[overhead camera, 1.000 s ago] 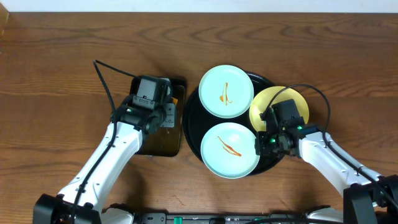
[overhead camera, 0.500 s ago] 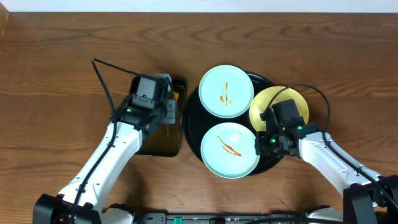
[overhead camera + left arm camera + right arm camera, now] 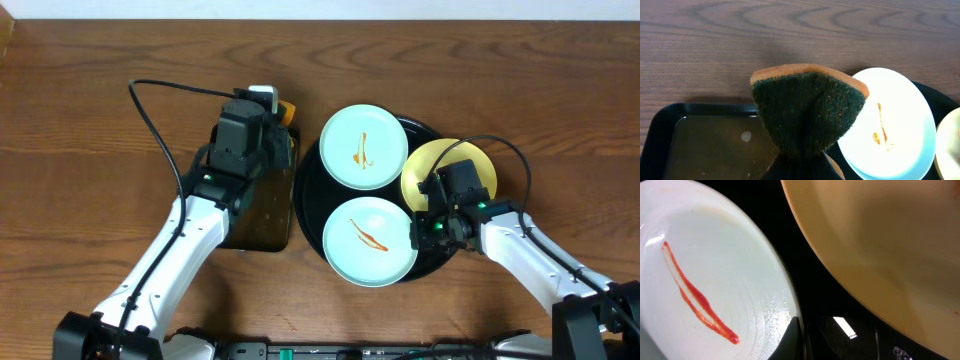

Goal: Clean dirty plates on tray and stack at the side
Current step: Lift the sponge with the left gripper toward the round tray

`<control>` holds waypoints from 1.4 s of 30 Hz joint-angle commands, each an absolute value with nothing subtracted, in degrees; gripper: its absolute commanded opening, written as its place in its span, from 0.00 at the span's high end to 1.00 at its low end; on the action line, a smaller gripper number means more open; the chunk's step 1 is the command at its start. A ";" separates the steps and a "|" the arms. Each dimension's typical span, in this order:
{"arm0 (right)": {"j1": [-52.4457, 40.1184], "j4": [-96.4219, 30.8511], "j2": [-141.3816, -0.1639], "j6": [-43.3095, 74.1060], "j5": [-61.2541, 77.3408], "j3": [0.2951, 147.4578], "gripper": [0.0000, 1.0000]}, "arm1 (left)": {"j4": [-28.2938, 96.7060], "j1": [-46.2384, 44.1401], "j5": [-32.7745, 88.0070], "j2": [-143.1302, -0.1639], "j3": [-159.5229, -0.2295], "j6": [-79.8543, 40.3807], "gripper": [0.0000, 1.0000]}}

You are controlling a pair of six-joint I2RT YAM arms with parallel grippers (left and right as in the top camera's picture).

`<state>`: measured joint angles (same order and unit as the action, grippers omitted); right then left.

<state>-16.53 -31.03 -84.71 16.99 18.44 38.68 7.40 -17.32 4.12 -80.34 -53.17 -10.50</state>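
Progress is standing near zero: all three plates (image 3: 370, 240) are sitting on the tray (image 3: 308, 190), two showing sauce smears, none stacked aside. Left jaws are clamping a sponge (image 3: 807, 112) beside the far plate (image 3: 364, 148). Right jaws are resting closed, gripping the near plate's rim, low between plates.

Table (image 3: 80, 120): brown wood, clear grain, low sheen. Sponge (image 3: 807, 112) in my left claw (image 3: 802, 169): dark green scouring face, coarse, fibrous; orange foam backing, matt. Round tray (image 3: 790, 245): black, glossy, mirrors light. Mint plate (image 3: 725, 255): smooth, glazed look, tiny beads near rim; red smear (image 3: 692, 300) shiny. Yellow plate (image 3: 880, 245): smooth, satin. Rectangular tray (image 3: 705, 145): dark, slick.
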 commanded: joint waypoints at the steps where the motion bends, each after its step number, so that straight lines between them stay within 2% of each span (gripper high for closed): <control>1: -17.34 -31.07 -84.88 16.73 18.48 39.53 0.99 | 6.96 -17.32 3.81 -79.70 -54.37 -10.20 0.93; 8: -17.34 -31.07 -84.88 16.73 18.48 39.53 0.99 | 9.41 -17.34 3.81 -79.72 -54.37 -10.22 0.93; 15: -17.34 -31.33 -84.88 16.73 18.48 39.53 0.99 | 26.79 -17.34 3.81 -85.03 -54.33 -15.55 0.93; 19: -17.34 -31.68 -84.88 16.73 18.48 39.53 0.99 | 30.92 -17.34 3.84 -90.52 -54.33 -15.53 0.93; 24: -17.34 -32.21 -84.88 16.73 18.48 39.53 0.99 | 33.08 -17.34 3.86 -94.19 -54.33 -15.53 0.93; 36: -17.34 -32.18 -84.88 16.73 18.48 39.53 0.99 | 33.74 -17.34 4.19 -92.71 -55.20 -15.27 0.93; 42: -17.34 -32.14 -84.88 16.73 18.48 39.53 0.99 | 34.39 -17.56 14.98 -88.84 -59.61 -15.11 0.93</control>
